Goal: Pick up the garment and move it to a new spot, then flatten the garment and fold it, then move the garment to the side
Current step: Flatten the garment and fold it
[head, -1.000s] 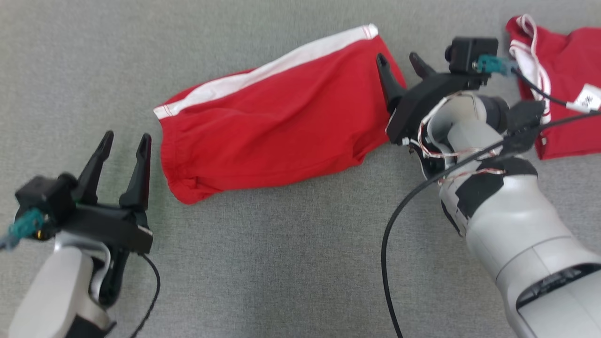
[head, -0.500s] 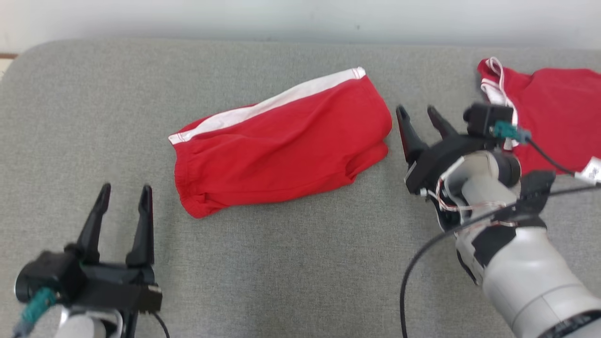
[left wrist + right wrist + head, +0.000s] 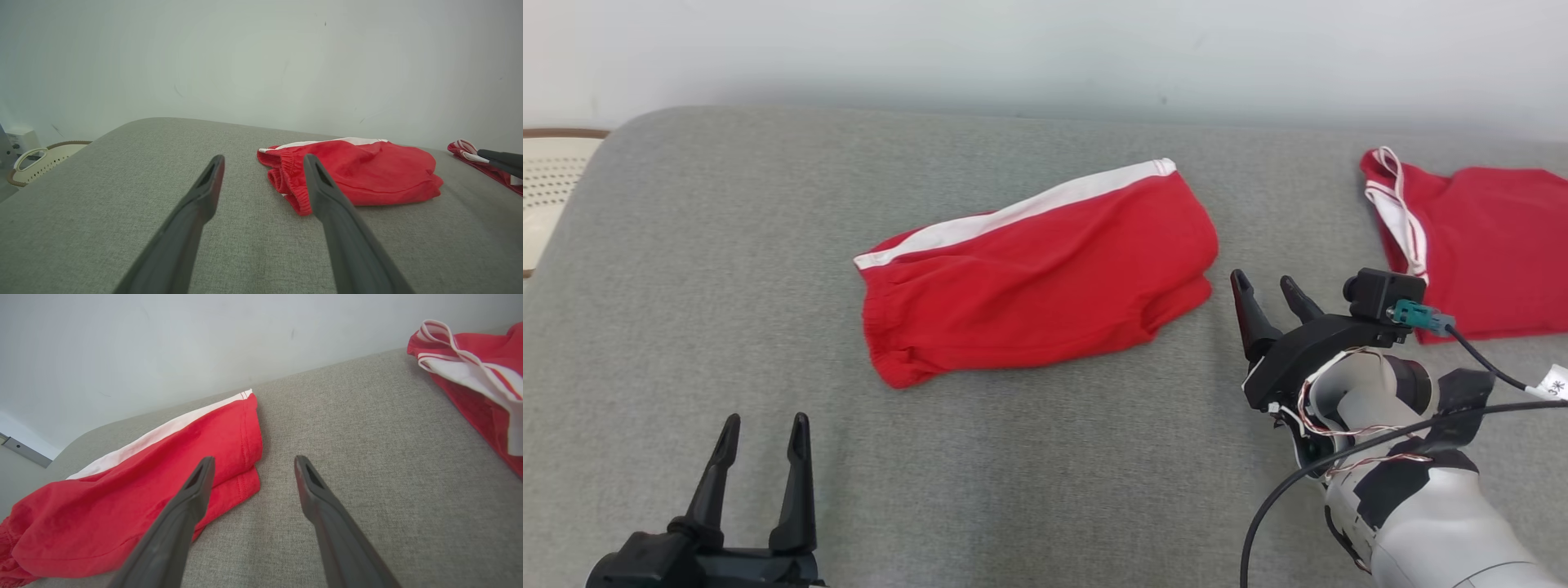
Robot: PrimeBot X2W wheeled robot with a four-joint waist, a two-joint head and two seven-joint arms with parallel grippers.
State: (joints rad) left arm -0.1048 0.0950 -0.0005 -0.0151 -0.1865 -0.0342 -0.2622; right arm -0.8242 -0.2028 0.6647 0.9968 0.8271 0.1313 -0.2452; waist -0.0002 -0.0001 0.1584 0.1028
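Observation:
The garment [image 3: 1037, 282], red shorts with a white side stripe, lies folded in the middle of the grey cushion [image 3: 727, 245]. It also shows in the left wrist view [image 3: 367, 171] and the right wrist view [image 3: 163, 486]. My left gripper [image 3: 765, 426] is open at the lower left, well short of the waistband end, with nothing between its fingers [image 3: 204, 188]. Just off the garment's right end my right gripper [image 3: 1266, 286] stands open and empty, its fingertips [image 3: 300, 465] clear of the cloth.
A second red garment with white trim [image 3: 1478, 237] lies at the far right of the cushion [image 3: 470, 371]. A pale wall runs behind the cushion's back edge. A cream perforated basket [image 3: 547, 188] stands past the left edge. Bare grey fabric stretches in front of the shorts.
The head camera has tilted up, so the wall and cushion's back edge came into view. Both grippers have drawn back from the garment, which lies as before.

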